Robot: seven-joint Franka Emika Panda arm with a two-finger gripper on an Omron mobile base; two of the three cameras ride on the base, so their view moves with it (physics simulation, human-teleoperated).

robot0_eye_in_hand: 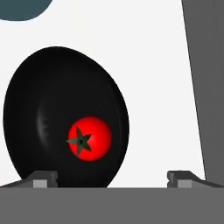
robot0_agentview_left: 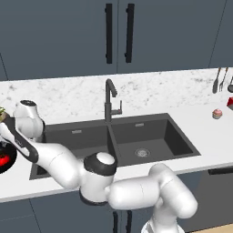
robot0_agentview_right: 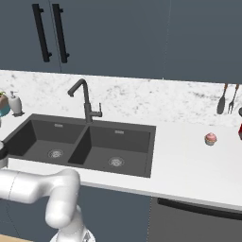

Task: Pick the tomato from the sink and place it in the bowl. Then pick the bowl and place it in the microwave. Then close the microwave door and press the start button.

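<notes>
Tomato (robot0_eye_in_hand: 89,138) in bowl (robot0_eye_in_hand: 52,100) — above wide-open pincer (robot0_eye_in_hand: 111,178), nearer left fingertip.

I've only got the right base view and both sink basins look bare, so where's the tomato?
Observer: The tomato lies inside the bowl, with its green stem facing the hand camera.
Operator: Where's that bowl?
Observer: On the white counter, left of the sink, at the edge of the left base view.
Operator: Is the pincer gripping anything?
Observer: No. The pincer is open just over the bowl and holds nothing.
</notes>
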